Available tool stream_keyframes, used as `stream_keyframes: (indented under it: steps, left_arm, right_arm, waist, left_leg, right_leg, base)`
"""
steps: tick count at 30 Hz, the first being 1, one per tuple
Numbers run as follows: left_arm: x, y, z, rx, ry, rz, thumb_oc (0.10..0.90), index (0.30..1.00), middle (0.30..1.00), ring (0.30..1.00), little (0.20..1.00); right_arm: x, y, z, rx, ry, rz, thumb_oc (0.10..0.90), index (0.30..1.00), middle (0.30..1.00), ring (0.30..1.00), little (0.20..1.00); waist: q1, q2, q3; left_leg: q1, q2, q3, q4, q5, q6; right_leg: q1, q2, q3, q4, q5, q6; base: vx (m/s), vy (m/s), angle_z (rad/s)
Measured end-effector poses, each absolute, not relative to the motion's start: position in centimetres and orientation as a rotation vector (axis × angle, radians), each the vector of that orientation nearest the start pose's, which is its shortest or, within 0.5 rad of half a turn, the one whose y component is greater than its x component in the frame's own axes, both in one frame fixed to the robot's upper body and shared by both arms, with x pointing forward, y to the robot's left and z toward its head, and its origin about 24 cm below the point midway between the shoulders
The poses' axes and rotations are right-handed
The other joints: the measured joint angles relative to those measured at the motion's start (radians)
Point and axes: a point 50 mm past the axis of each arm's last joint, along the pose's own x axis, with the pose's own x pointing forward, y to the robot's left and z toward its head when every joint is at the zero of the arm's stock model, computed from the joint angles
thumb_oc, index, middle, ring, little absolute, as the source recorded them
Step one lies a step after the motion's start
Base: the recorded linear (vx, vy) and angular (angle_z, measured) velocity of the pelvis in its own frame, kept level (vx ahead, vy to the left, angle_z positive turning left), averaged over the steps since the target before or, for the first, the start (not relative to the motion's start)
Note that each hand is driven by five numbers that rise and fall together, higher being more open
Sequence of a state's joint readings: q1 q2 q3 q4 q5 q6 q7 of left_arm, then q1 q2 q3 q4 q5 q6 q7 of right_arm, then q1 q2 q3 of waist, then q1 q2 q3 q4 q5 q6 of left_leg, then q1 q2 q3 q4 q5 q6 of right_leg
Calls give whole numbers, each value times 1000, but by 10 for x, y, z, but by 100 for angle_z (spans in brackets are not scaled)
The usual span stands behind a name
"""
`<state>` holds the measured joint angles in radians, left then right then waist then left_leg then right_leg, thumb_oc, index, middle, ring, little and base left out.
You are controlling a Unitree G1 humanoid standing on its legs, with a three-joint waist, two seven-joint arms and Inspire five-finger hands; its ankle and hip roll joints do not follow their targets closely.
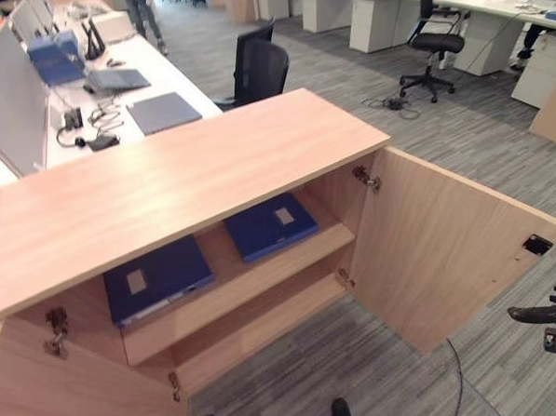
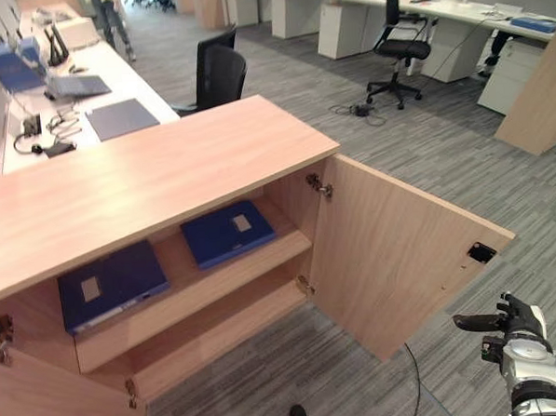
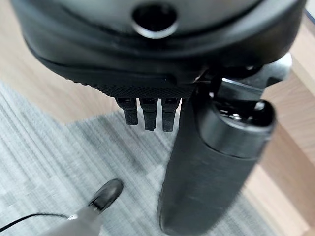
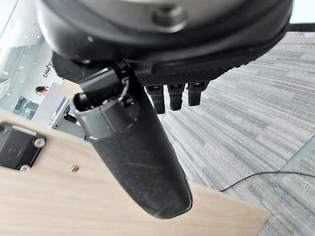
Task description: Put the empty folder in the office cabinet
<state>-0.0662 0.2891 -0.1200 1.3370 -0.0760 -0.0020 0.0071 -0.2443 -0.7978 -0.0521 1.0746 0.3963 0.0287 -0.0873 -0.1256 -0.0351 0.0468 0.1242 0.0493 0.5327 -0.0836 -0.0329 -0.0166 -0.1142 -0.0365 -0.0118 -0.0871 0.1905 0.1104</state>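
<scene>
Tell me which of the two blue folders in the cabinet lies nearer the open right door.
The smaller-looking blue folder at the shelf's right end, beside the hinged right door; the other folder lies farther left.

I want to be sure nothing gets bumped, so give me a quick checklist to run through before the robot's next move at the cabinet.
1. Folder in the cabinet: ok. Two blue folders lie flat on the upper shelf, the left folder and the right folder.
2. Folder is the empty one: cannot tell.
3. Right hand free: ok, fingers relaxed, holding nothing, out past the right door.
4. Left hand free: ok, fingers straight, nothing held.
5. Doors shut: not ok. The right door stands wide open, and so does the left door.
6. Right door's swing path: cannot tell, the right hand is close to its outer edge.
</scene>
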Motion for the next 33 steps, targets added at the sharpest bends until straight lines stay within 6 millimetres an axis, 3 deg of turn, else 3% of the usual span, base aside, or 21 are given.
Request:
stream_keyframes:
  steps: [5,9,14,23,33]
  left_arm:
    - [84,261,-157,258,1289,163,800,900,900,900,900]
    - [71,263,-159,223,1319,201,800,900,900,900,900]
    - [68,263,-160,214,1323,204,800,900,900,900,900]
    - [77,259,-159,221,1296,156,800,900,900,900,900]
    - [51,261,-163,217,1365,165,800,900,900,900,900]
  right_arm:
    - [187,-453,32,-326,625,-794,800,900,900,900,900]
    - [189,-463,49,-324,577,-829,800,900,900,900,900]
    - [206,-459,61,-237,494,-801,800,900,900,900,900]
    - [220,-459,78,-105,375,-787,800,900,900,900,900]
    - [237,-456,95,-37,311,-701,800,900,900,900,900]
  waist:
    - [-8,16,21]
    - [-9,28,28]
    - [-2,43,31]
    - [20,43,31]
    - [32,52,30]
  left_leg:
    - [-3,1,-23,0,4,-2]
    - [-1,2,-29,0,6,-5]
    - [0,2,-33,0,7,-5]
    - [-9,4,-66,0,13,1]
    - [-17,3,-80,0,17,2]
  right_leg:
    - [6,-3,-22,0,-5,-7]
    - [10,-3,-27,0,-6,-9]
    - [13,-4,-31,-1,-6,-10]
    - [19,-10,-61,0,-10,-14]
    - [19,-16,-78,0,-12,-18]
  base:
    - [-16,-70,12]
    - [-9,-48,5]
    - [-7,-53,2]
    - [-23,-52,11]
    - [-9,-23,5]
